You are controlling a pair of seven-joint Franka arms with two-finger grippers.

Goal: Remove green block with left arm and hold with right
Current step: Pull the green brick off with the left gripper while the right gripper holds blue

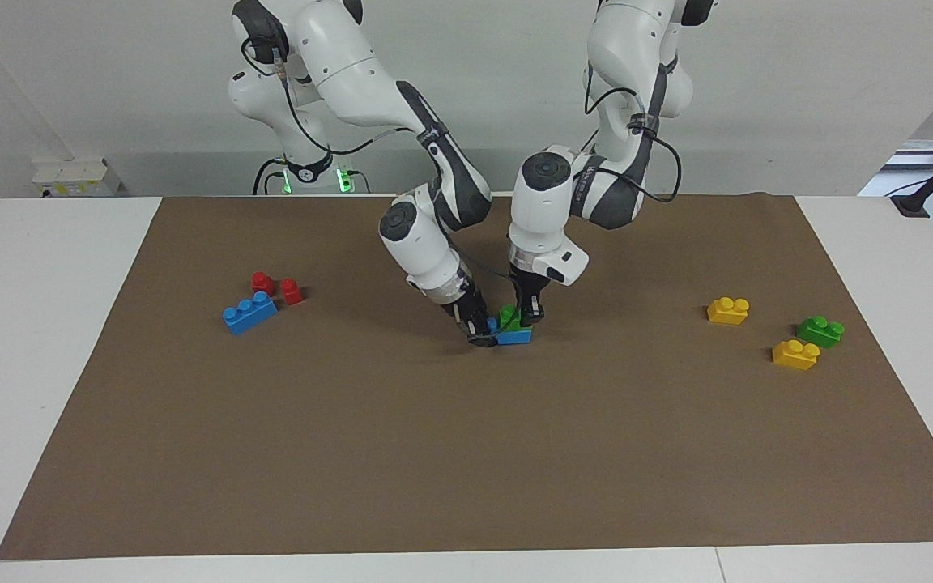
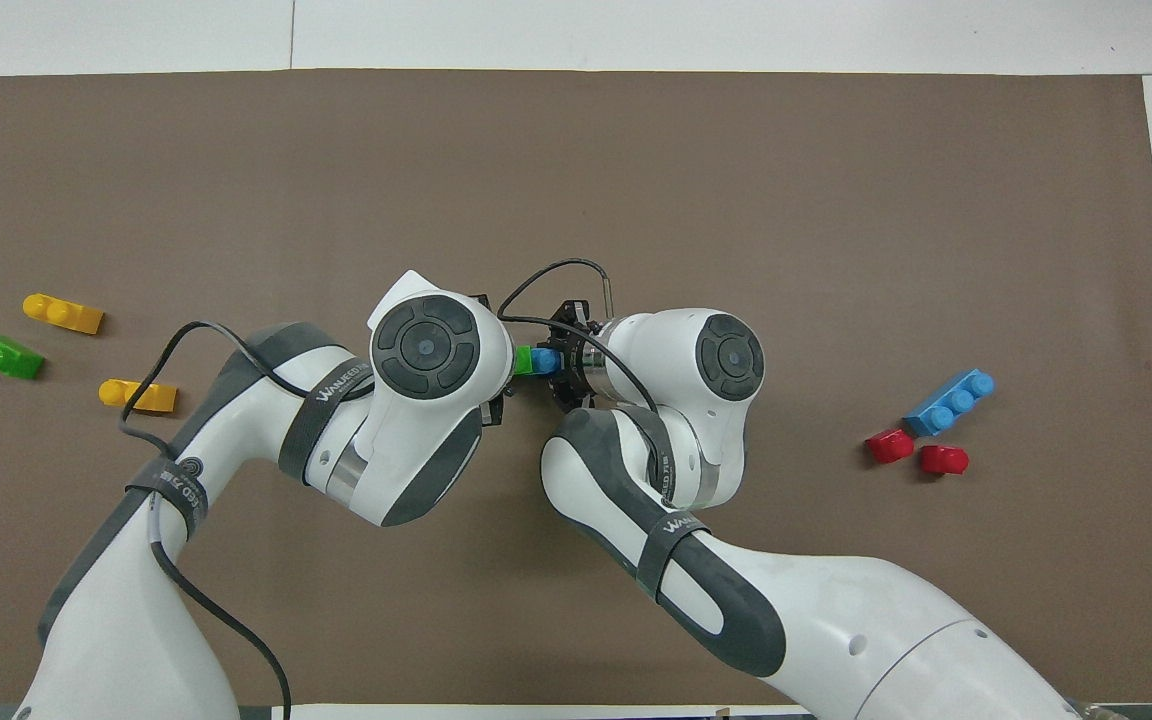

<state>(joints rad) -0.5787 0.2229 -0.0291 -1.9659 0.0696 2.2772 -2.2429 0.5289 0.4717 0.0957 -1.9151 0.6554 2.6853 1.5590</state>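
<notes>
So the green block [image 1: 508, 314] is sitting on top of a small blue brick [image 1: 514, 335] right in the middle of the brown mat [image 1: 466, 453], the 2 stacked together with the green one toward the left arm's end of the blue one. The left pincer [image 1: 530, 314] comes almost straight down onto the green block and its fingers sit on either side of it, so it looks clamped on the block. The right pincer [image 1: 485, 332] leans in at an angle from the right arm's end and has hold of the blue brick down low at the mat, with a fingertip wrapped round its end. From overhead you only get a sliver of green [image 2: 523, 360] and blue [image 2: 543, 360] between the 2 wrists, the rest is hidden under the arms. Out toward the left arm's end of the tabletop [image 1: 45, 364] there's a second green brick [image 1: 820, 330] with 2 yellow bricks, one [image 1: 728, 310] nearer the robots and one [image 1: 795, 355] just beside the green. Toward the right arm's end, well apart from the stack, there's a longer blue 3-stud brick [image 1: 249, 312] with 2 small red pieces [image 1: 276, 287] just beside it on the robots' side.
</notes>
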